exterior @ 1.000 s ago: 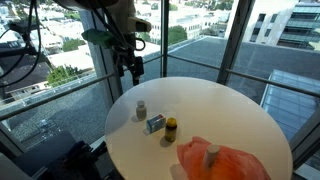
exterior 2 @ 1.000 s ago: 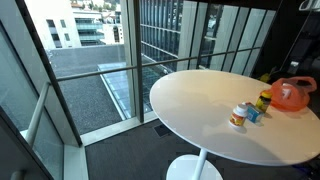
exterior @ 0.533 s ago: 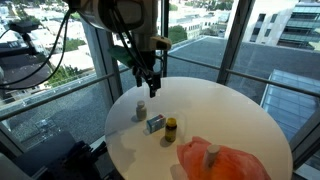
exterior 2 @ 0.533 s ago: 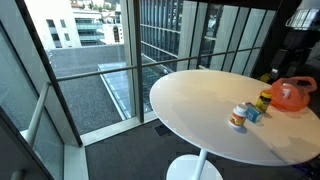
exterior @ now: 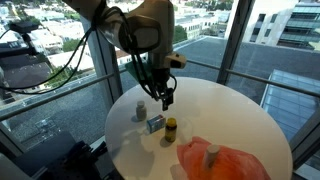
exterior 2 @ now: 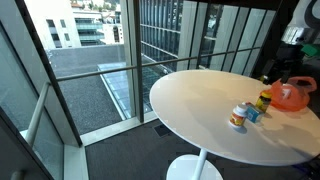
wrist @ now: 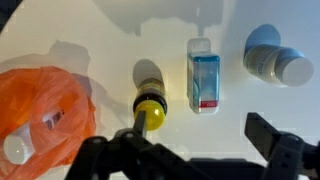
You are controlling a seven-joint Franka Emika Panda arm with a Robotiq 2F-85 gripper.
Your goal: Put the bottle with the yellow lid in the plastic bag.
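Note:
The bottle with the yellow lid (exterior: 171,127) stands on the round white table (exterior: 225,110), beside a blue-and-white box (exterior: 155,123). The orange plastic bag (exterior: 225,162) lies at the table's near edge with a white bottle (exterior: 213,153) in it. My gripper (exterior: 167,99) hangs open just above and behind the yellow-lid bottle. In the wrist view the gripper (wrist: 197,122) is open and empty; the yellow-lid bottle (wrist: 149,103) sits by its left finger, and the bag (wrist: 40,105) is further left. Bottle (exterior 2: 264,100) and bag (exterior 2: 292,94) show in both exterior views.
A white-capped bottle (exterior: 141,110) stands past the box; in the wrist view it (wrist: 277,62) is at the right, beyond the box (wrist: 203,78). Glass walls and window frames (exterior: 225,45) surround the table. The table edge drops off close to the bottles.
The arm has swung in from beyond the table's edge to over the table and come down, so the open gripper is now close above the bottles.

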